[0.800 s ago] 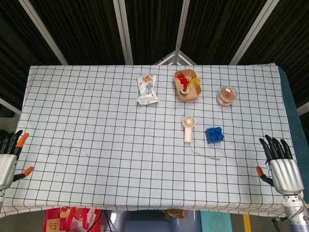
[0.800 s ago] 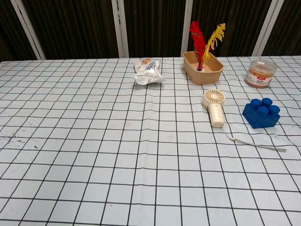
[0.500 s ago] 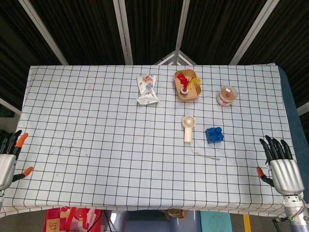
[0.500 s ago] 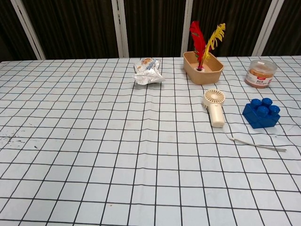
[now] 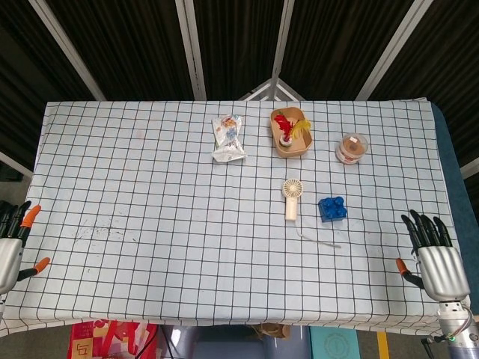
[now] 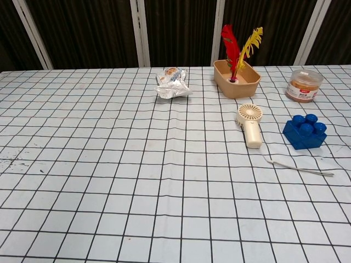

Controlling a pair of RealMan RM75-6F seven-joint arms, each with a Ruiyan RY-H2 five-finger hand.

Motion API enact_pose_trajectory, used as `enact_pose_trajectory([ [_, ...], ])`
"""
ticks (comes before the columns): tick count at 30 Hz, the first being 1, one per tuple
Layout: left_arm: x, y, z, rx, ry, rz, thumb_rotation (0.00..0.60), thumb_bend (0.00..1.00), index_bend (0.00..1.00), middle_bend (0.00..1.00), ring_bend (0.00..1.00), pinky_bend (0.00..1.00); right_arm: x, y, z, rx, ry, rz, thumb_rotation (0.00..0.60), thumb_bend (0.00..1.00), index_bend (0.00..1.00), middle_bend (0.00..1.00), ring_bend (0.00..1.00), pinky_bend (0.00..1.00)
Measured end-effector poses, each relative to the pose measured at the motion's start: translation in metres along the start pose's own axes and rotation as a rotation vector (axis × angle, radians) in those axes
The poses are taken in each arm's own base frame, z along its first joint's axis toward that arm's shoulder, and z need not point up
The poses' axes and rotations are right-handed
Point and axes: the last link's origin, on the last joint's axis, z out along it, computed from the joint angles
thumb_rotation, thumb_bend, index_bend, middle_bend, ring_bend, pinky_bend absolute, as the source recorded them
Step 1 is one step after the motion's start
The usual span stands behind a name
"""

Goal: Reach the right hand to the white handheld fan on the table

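Observation:
The white handheld fan (image 5: 291,198) lies flat on the checked tablecloth right of centre, round head toward the far side; the chest view shows the fan (image 6: 250,125) too. My right hand (image 5: 435,258) is at the table's near right corner, fingers straight and apart, holding nothing, well to the right of and nearer than the fan. My left hand (image 5: 10,247) sits off the near left edge, fingers spread, empty. Neither hand appears in the chest view.
A blue toy brick (image 5: 331,208) sits just right of the fan, a thin white strap (image 5: 318,240) lying in front. Behind stand a tan tray with feathers (image 5: 290,133), a crumpled snack bag (image 5: 227,138) and a clear lidded tub (image 5: 352,148).
The left hand has slipped slightly down and left toward the frame edge. The right hand has barely shifted. Objects on the table are unmoved.

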Motion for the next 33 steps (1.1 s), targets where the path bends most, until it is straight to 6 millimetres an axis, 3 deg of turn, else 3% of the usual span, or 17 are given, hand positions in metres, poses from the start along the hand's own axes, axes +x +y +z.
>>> enact_pose_trajectory([
  [1,0.000,0.000,0.000,0.000,0.002,-0.004,0.600,0.09,0.00,0.00,0.00,0.00,0.000,-0.001,0.001,0.002,0.002,0.007,0.600,0.34,0.00,0.44,0.48,0.51],
  [2,0.000,0.000,0.000,-0.001,0.004,-0.007,0.600,0.09,0.00,0.00,0.00,0.00,0.001,-0.002,0.002,0.004,0.006,0.014,0.600,0.34,0.00,0.55,0.59,0.60],
  [5,0.001,0.001,0.000,-0.005,0.007,-0.009,0.600,0.09,0.00,0.00,0.00,0.00,0.002,-0.006,0.007,0.013,0.019,0.039,0.600,0.36,0.00,0.75,0.78,0.75],
  [7,0.000,0.002,0.000,-0.010,0.011,-0.008,0.600,0.09,0.00,0.00,0.00,0.00,0.001,-0.010,0.011,0.019,0.005,0.065,0.600,0.43,0.00,0.84,0.86,0.81],
  [10,0.000,0.003,0.001,-0.014,0.014,-0.014,0.600,0.09,0.00,0.00,0.00,0.00,-0.005,-0.019,0.022,0.033,-0.050,0.095,0.600,0.49,0.00,0.86,0.88,0.82],
  [24,0.000,0.002,0.002,-0.010,0.006,-0.037,0.600,0.09,0.00,0.00,0.00,0.00,-0.035,-0.101,0.102,0.062,-0.285,0.128,0.600,0.50,0.00,0.86,0.89,0.82],
  [33,0.000,0.001,0.002,-0.009,-0.006,-0.051,0.600,0.09,0.00,0.00,0.00,0.00,-0.070,-0.157,0.127,0.072,-0.394,0.121,0.600,0.50,0.00,0.86,0.89,0.82],
])
